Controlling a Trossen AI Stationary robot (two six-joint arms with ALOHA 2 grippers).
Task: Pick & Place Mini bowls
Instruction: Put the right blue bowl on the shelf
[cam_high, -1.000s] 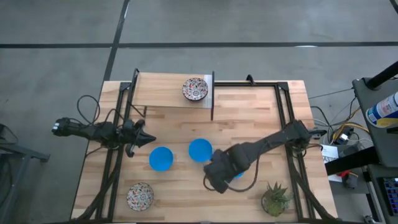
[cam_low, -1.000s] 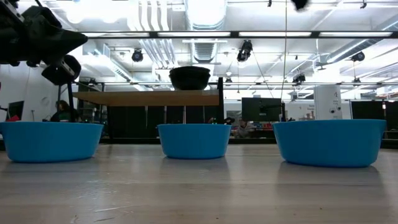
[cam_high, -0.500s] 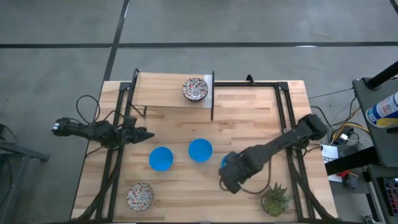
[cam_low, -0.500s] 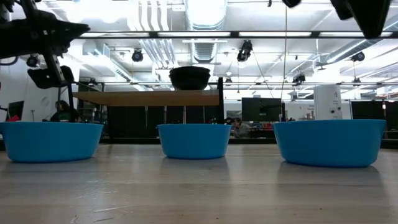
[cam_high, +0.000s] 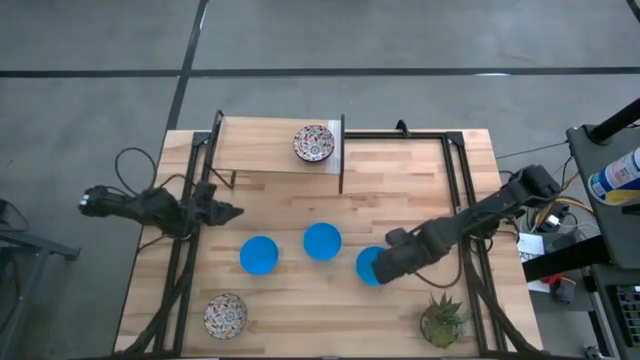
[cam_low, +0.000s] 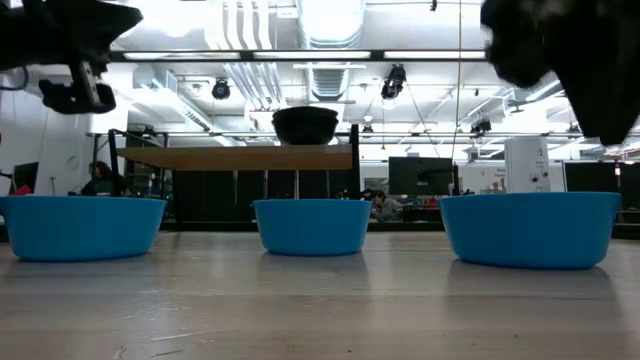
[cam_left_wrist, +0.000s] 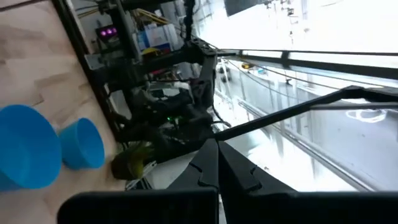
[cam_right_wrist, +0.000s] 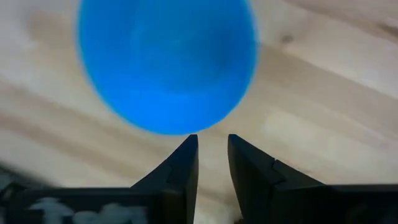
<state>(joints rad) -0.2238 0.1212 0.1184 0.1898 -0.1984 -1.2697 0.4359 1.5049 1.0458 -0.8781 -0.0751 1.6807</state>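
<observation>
Three plain blue mini bowls stand on their bases in a row on the wood table: left (cam_high: 259, 254), middle (cam_high: 322, 241), right (cam_high: 368, 264). The low view shows them as left (cam_low: 80, 226), middle (cam_low: 312, 226) and right (cam_low: 530, 228). One patterned bowl (cam_high: 314, 142) sits on the raised shelf at the far side, another (cam_high: 225, 315) near the left front corner. The third patterned bowl is out of view. My right gripper (cam_high: 384, 268) (cam_right_wrist: 211, 140) hovers over the right blue bowl (cam_right_wrist: 166, 62), fingers a narrow gap apart, touching nothing. My left gripper (cam_high: 236, 211) (cam_left_wrist: 216, 144) is shut and empty near the left edge.
A small green potted plant (cam_high: 443, 320) stands near the right front corner, close to my right arm. Black frame rails (cam_high: 460, 190) run along both table sides. A dark upright (cam_high: 341, 155) borders the shelf. Bare wood lies between the shelf and the bowl row.
My right gripper has swung from the near side of the right blue bowl toward the table's right and far edges, and now hangs over that bowl. My left gripper has risen. All bowls have stayed put.
</observation>
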